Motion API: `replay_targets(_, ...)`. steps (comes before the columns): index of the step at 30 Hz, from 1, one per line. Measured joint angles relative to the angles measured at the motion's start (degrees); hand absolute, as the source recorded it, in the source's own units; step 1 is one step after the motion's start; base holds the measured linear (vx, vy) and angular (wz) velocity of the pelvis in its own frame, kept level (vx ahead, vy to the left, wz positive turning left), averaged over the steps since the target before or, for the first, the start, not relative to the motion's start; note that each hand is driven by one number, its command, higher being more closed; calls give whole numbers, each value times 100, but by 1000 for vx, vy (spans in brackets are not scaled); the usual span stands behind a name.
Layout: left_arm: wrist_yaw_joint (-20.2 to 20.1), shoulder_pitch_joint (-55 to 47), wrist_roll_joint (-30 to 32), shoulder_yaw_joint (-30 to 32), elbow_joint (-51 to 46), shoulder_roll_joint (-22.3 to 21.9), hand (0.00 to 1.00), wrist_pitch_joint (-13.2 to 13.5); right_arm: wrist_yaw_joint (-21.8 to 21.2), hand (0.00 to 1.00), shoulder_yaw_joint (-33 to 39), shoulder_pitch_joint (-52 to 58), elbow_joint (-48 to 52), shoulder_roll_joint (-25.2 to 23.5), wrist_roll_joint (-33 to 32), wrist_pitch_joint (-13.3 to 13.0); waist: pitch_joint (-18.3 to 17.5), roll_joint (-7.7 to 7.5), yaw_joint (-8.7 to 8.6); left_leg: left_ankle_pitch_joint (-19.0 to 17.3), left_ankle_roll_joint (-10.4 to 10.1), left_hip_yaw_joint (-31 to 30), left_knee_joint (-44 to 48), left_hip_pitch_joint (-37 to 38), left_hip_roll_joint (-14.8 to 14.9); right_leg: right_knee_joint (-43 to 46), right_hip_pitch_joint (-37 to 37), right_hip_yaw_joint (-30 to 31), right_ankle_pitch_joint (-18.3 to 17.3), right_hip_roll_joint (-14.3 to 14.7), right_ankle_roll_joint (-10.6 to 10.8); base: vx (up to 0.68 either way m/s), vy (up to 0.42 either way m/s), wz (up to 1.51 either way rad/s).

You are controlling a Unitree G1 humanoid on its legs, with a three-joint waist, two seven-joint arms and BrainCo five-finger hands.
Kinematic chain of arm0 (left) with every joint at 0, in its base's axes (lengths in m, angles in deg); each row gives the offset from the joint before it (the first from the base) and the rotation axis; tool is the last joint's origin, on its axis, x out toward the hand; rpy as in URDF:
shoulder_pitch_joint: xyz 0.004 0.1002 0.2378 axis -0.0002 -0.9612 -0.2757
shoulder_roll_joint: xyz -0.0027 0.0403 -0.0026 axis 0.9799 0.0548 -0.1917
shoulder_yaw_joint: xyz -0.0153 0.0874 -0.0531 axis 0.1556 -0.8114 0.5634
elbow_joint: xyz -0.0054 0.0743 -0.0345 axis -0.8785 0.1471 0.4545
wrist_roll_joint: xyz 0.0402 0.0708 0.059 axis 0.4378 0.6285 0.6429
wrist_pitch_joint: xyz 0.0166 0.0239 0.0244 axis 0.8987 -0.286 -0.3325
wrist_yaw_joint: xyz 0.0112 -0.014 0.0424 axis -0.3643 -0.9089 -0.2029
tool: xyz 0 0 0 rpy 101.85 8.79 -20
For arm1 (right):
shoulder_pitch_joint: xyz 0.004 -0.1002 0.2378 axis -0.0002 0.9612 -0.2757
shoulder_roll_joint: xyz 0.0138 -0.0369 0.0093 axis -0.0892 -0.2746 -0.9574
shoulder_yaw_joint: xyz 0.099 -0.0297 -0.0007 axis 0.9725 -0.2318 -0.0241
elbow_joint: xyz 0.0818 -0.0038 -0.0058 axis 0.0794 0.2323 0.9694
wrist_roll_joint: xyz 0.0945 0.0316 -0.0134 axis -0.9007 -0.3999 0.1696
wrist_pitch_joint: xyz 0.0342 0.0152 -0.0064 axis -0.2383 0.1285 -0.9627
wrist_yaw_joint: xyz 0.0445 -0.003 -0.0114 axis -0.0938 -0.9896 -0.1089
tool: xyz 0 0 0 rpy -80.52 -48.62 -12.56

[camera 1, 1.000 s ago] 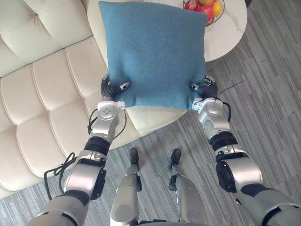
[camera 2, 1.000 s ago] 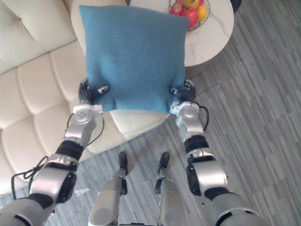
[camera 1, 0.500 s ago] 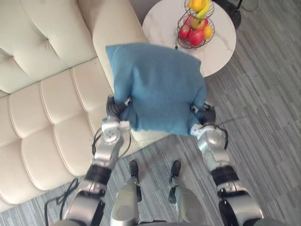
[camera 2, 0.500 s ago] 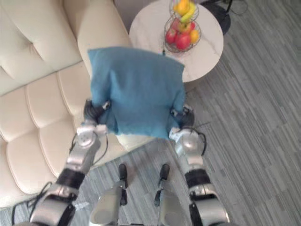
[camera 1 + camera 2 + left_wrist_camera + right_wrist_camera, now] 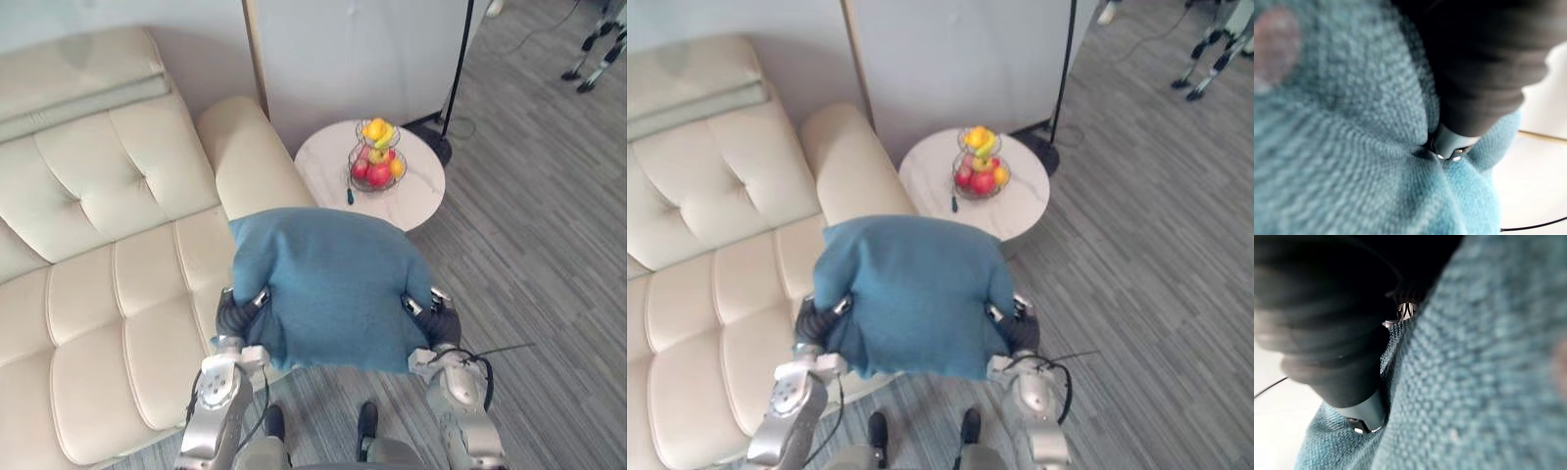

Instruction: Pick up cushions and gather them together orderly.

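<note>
Still | left hand, right hand curled on cushion edges (view shifted); cushion now tipped flatter

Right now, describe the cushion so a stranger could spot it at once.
Find the big cream sofa; at its arm end, near the round white table, the left hand and right hand grip a cushion by its lower corners. It is the only blue thing, against pale sofa and grey floor.
</note>
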Motion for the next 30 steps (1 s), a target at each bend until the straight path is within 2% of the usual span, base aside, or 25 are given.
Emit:
replay_targets(6, -47, -334, -127, 0, -129, -69, 100, 55, -1, 100, -110, 296, 214, -1, 244, -73, -427, 59, 40, 13, -25, -153, 9, 123, -23, -10, 205, -140, -28, -26, 27, 9, -3, 11)
replay_targets(10, -62, -426, -122, -7, -127, -92, 100, 53, 0, 100, -155, 335, 190, 44, 302, -74, -415, 63, 49, 11, -25, -363, 32, 179, -63, 6, 440, -350, -128, -73, 74, -23, -1, 32)
replay_targets(13, -58, -344, -118, 7, -128, -89, 100, 58, 75, 100, -227, 144, 163, 124, 461, -90, -214, 79, 68, -14, -42, -727, 485, -203, -98, 361, 341, -744, -274, -173, 66, -81, 2, 76)
replay_targets(14, -21, -282, -120, 87, -128, -122, 100, 88, 179, 100, -313, -341, -108, 198, 474, -144, -178, 143, 79, 9, -87, -906, 890, -753, -64, 913, -152, -964, -432, -244, -11, -108, 0, 56)
replay_targets(15, -9, -247, -124, 129, -123, -129, 100, 95, 227, 100, -332, -559, -278, 236, 495, -146, -168, 147, 82, 63, -162, -901, 1007, -955, -69, 1062, -319, -1022, -455, -290, -34, -154, 28, 92)
replay_targets(16, 36, -84, -127, 168, -65, -141, 100, 89, 304, 100, -305, -1046, -709, 334, 585, -145, -147, 84, 73, 236, -259, -850, 953, -1231, -128, 1125, -540, -1192, -472, -518, -56, -162, 53, 68)
replay_targets(17, 41, 28, -153, 179, 39, -199, 100, 92, 358, 100, -279, -1359, -1060, 412, 661, -115, -44, 95, 155, -61, 213, -293, 1489, -1253, 24, 1141, -530, -1325, -444, -643, -52, -134, 53, 81)
replay_targets(18, 41, 29, -203, 160, 123, -238, 100, 93, 387, 100, -279, -1416, -1205, 413, 692, -96, -43, 95, 131, -299, 384, 30, 1833, -1177, 169, 1164, -448, -1443, -423, -740, -20, -62, 63, 85)
replay_targets(19, 41, 31, -244, 138, 277, -280, 100, 108, 439, 100, -279, -1409, -1314, 419, 736, -89, -37, 89, 75, -512, 253, 489, 2115, -949, 463, 1148, -295, -1640, -375, -884, 57, -14, 97, 78)
replay_targets(20, 41, 33, -250, 124, 336, -283, 100, 116, 449, 100, -278, -1411, -1358, 426, 774, -90, -54, 116, 52, -548, 196, 636, 2131, -861, 573, 1135, -267, -1676, -348, -916, 98, -55, 275, 96)
replay_targets(21, 40, 108, -285, 36, 507, -295, 100, 139, 465, 100, -260, -1411, -1417, 542, 894, -86, -145, 265, -2, -724, -85, 1147, 1906, -592, 849, 1096, -217, -1931, -226, -1012, 276, -94, 387, 85)
replay_targets(22, 41, 241, -314, -30, 601, -287, 100, 156, 467, 100, -170, -1439, -1473, 531, 916, -84, -177, 291, -57, -766, -353, 1200, 1726, -582, 762, 1070, -204, -2075, -126, -1125, 365, -110, 397, 85)
replay_targets(23, 41, 327, -336, -56, 655, -232, 100, 159, 469, 100, -107, -1455, -1524, 477, 917, -82, -146, 206, -63, -711, -307, 1199, 1682, -607, 633, 1000, -191, -2137, -4, -1224, 345, -108, 322, 57)
replay_targets(24, 45, 370, -342, -59, 722, -98, 100, 187, 462, 100, -54, -1481, -1661, 328, 919, -76, -174, 37, -41, -644, -213, 1123, 1485, -607, 361, 863, -171, -2350, 149, -1377, 284, -67, 218, 40)
replay_targets(26, 47, 370, -341, -59, 871, -20, 100, 187, 462, 100, -21, -1472, -1802, 167, 922, -72, -225, -60, -72, -602, -102, 1017, 1406, -605, 124, 833, -38, -2483, 240, -1490, 234, -3, 234, 42)
replay_targets(28, 44, 372, -338, -71, 956, -55, 100, 186, 432, 100, 62, -1444, -1922, 122, 923, -55, -209, -41, -70, -658, 24, 964, 1459, -610, -2, 1114, -59, -2606, 428, -1699, 250, -2, 252, 35)
replay_targets(29, 26, 373, -336, -137, 1021, -75, 100, 180, 383, 100, 171, -1356, -1930, 114, 919, -30, -178, 12, -71, -693, 147, 811, 1480, -603, -138, 1747, -252, -2439, 483, -1944, 159, -29, 290, 43)
replay_targets(30, 23, 372, -332, -190, 1053, -82, 100, 159, 344, 100, 230, -1283, -1943, 120, 917, -17, -119, 40, -105, -722, 262, 659, 1409, -496, -224, 2449, -613, -1746, 426, -2065, -126, -15, 287, 55)
